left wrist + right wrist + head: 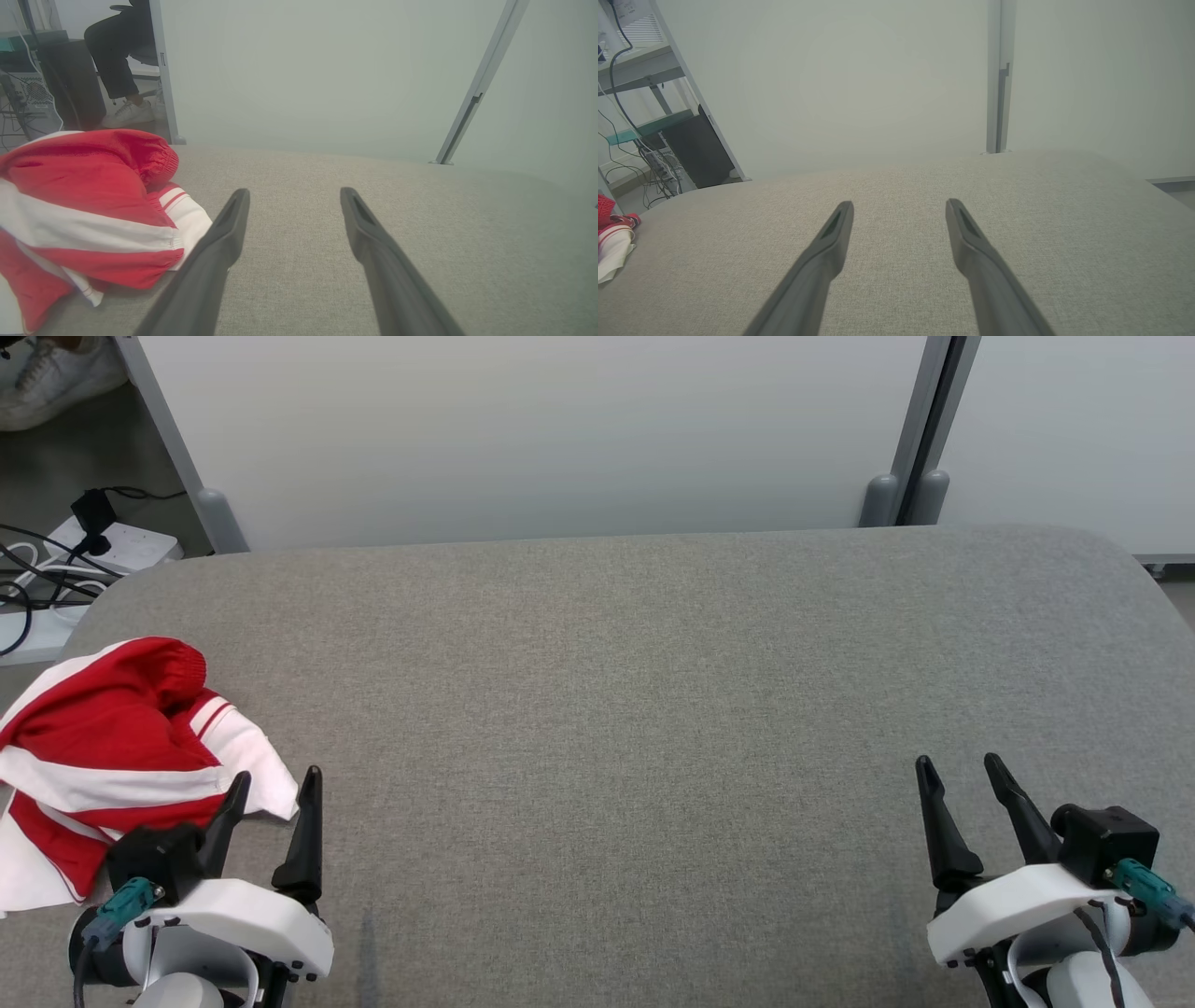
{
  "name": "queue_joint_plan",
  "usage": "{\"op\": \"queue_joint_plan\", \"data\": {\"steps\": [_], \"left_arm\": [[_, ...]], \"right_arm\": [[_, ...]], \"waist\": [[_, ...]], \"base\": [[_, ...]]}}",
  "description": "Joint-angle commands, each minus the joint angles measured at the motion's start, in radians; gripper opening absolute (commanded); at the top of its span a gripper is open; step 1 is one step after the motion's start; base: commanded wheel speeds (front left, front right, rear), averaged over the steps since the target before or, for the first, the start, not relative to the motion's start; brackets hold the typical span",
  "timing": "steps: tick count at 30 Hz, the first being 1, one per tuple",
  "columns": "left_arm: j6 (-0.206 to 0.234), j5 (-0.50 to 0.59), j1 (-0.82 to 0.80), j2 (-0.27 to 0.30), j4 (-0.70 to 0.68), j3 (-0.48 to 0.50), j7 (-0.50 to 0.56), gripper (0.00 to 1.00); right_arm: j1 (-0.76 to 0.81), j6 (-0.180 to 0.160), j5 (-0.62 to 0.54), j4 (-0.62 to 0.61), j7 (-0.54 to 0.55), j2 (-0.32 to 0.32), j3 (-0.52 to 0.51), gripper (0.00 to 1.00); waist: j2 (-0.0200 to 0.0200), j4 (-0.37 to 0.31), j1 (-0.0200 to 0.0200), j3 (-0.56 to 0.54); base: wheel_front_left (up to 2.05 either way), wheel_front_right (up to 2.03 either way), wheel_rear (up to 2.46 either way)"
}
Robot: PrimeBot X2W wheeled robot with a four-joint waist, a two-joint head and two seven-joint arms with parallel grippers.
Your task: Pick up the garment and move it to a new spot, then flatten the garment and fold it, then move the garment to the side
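The garment is a crumpled red and white piece lying at the left edge of the grey table. My left gripper stands open just to its right, one fingertip over its white corner, nothing between the fingers. In the left wrist view the garment lies left of the open left gripper. My right gripper is open at the lower right over bare cloth. The right wrist view shows the right gripper open, and a bit of the garment far at the left edge.
A white partition wall with grey posts stands behind the table. On the floor at the far left lie a power strip and cables. A seated person's leg and a white shoe are beyond the table's left corner.
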Motion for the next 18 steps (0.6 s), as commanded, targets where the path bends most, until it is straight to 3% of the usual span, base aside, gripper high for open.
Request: {"op": "queue_joint_plan", "data": {"steps": [1, 18], "left_arm": [[0.007, 0.029, -0.066, 0.034, -0.023, 0.025, -0.014, 1.00], [0.030, 0.090, -0.074, 0.052, -0.021, -0.006, -0.002, 1.00]], "right_arm": [[-0.046, 0.007, -0.034, -0.020, -0.019, -0.005, 0.024, 1.00], [-0.053, 0.007, -0.107, 0.006, -0.036, -0.006, 0.038, 1.00]], "waist": [[0.0000, 0.000, 0.0000, -0.001], [0.0000, -0.004, 0.0000, -0.006]], "base": [[0.00, 0.00, 0.00], [0.00, 0.00, 0.00]]}}
